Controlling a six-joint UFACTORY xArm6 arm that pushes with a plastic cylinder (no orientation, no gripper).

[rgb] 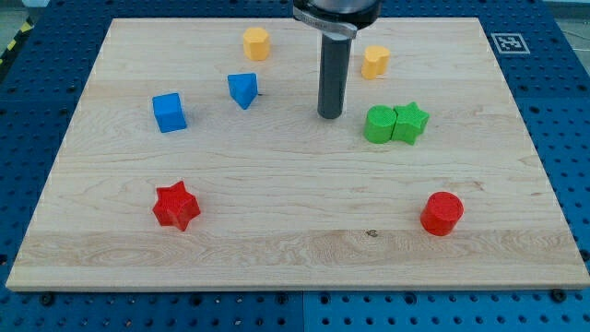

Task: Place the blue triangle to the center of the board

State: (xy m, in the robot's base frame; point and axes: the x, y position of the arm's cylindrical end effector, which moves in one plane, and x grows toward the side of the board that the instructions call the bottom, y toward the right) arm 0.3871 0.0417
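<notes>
The blue triangle lies on the wooden board in the upper left part of the view. My tip rests on the board to the right of the blue triangle, well apart from it, and left of the green blocks. The rod rises straight up to the view's top edge.
A blue cube lies left of the triangle. A yellow block sits near the top, another yellow block right of the rod. A green cylinder touches a green star. A red star lies lower left, a red cylinder lower right.
</notes>
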